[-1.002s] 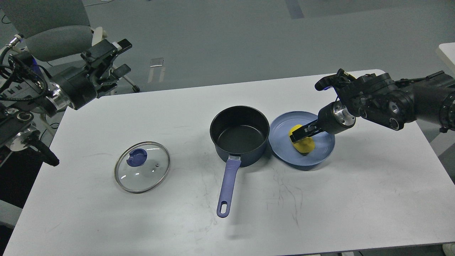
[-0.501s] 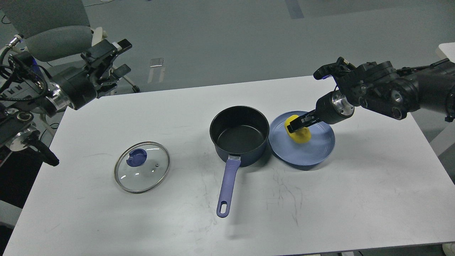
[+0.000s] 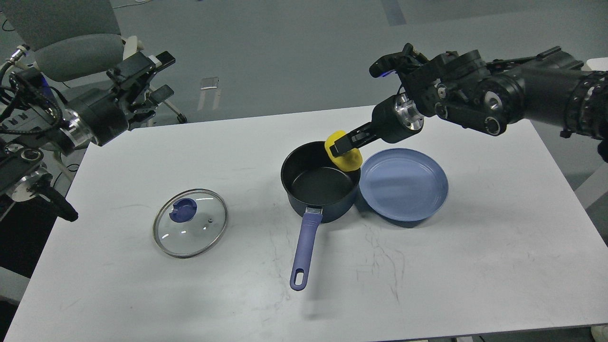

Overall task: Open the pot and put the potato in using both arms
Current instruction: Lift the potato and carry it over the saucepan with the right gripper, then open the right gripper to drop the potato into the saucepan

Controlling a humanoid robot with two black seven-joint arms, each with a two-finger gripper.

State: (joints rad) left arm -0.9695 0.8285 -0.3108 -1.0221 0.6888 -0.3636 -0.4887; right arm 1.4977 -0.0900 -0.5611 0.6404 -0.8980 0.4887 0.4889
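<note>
Grey floor (image 3: 304, 52) behind, scuffed white table (image 3: 427, 266) filling the view, grey chair (image 3: 71, 42) far left, open pot (image 3: 319, 179) mid-table, blue plate (image 3: 403, 190) touching it, glass lid (image 3: 190, 229) lying left, left gripper (image 3: 159, 76) spread wide off the table's corner, right gripper (image 3: 338, 147) clenched on yellow potato (image 3: 343, 153) above the pot's right rim

A big white tabletop (image 3: 451, 266) stands on a gray floor (image 3: 294, 52). A gray chair (image 3: 71, 42) sits at ten o'clock.

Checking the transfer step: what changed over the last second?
The right gripper, shut on the potato, lifted it off the blue plate and carried it left to the pot rim. Left gripper, lid and pot stayed put.
</note>
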